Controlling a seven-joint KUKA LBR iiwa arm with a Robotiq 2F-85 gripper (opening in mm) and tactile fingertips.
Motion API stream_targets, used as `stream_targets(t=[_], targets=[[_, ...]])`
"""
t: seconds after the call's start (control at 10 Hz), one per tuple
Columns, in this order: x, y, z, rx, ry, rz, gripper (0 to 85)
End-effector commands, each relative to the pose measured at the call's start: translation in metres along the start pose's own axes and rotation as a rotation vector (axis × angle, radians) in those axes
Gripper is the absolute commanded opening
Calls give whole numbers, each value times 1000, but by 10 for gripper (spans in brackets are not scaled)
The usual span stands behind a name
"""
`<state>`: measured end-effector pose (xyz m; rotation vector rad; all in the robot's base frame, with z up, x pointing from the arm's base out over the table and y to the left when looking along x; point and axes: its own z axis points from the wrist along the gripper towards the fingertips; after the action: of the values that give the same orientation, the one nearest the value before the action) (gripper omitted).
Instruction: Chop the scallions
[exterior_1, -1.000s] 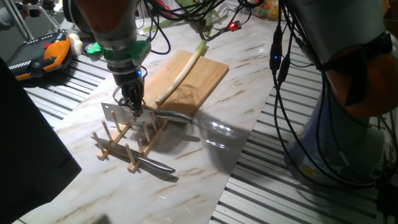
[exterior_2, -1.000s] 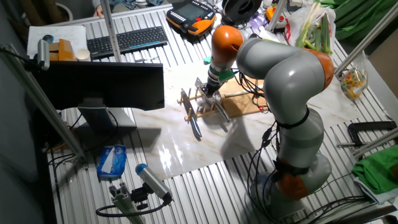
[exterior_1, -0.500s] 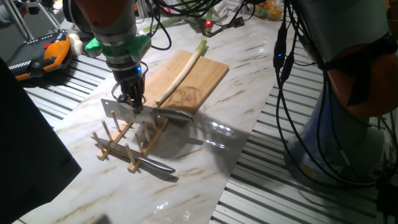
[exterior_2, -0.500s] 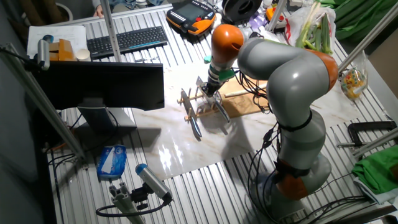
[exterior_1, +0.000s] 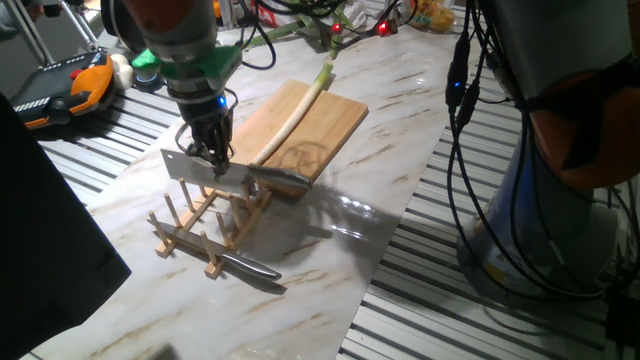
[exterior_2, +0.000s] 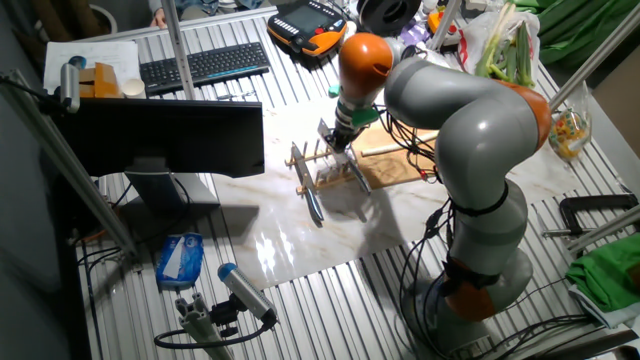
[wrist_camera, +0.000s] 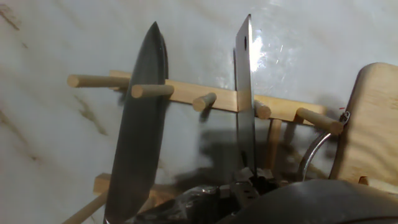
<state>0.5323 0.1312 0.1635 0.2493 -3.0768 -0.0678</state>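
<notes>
A: Lifted since the earlier frame: the cleaver (exterior_1: 205, 172) now rides higher above the wooden rack (exterior_1: 205, 236), blade not yet clear of the pegs, and the gripper (exterior_1: 212, 152) has risen with it.

B: Hand state?

A: Fingers pressed together on the cleaver near its spine, blade hanging edge-down. In the hand view the cleaver (wrist_camera: 244, 99) runs toward 12 o'clock from the hand, with the rack (wrist_camera: 205, 99) crossing behind it.

B: Working near to far, then?

A: Nearest in the one fixed view, a second knife (exterior_1: 245, 266) rests in the rack, handle out toward 4 o'clock. In the hand view that knife (wrist_camera: 138, 124) lies at 9 o'clock of the cleaver. My judgement: the rack stores blades on edge so they can be pinched from above.

B: Beyond the rack?

A: The cutting board (exterior_1: 300, 125), at 1 o'clock of the rack, touching or just beside it. The scallions (exterior_1: 292, 115), one long stalk, lie diagonally across the board, white end near the rack, green end toward 1 o'clock past the board's far edge. No cut chunks visible; chopping not yet begun.

B: Why so placed?

A: Judged: stalk flat on the board gives the blade a straight downward cut.

B: Any writing?

A: None legible. The keyboard (exterior_2: 205, 63) and orange pendant (exterior_2: 310, 25) are too small to read.
</notes>
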Motion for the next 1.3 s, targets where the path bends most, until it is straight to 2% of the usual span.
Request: stream_targets(t=[0.0,0.1,0.3,0.5,0.6,0.7,0.9,1.2], targets=[[0,-3,-10,11,-2,6,7],[-1,-6,-15,28,-12,15,7],[-1,-10,-22,35,-30,43,7],[0,-6,-32,32,-21,58,7],[0,-3,-36,14,-15,67,7],[2,0,-40,20,-11,72,7],[7,0,-45,37,-20,99,7],[9,-7,-51,86,-29,125,7]])
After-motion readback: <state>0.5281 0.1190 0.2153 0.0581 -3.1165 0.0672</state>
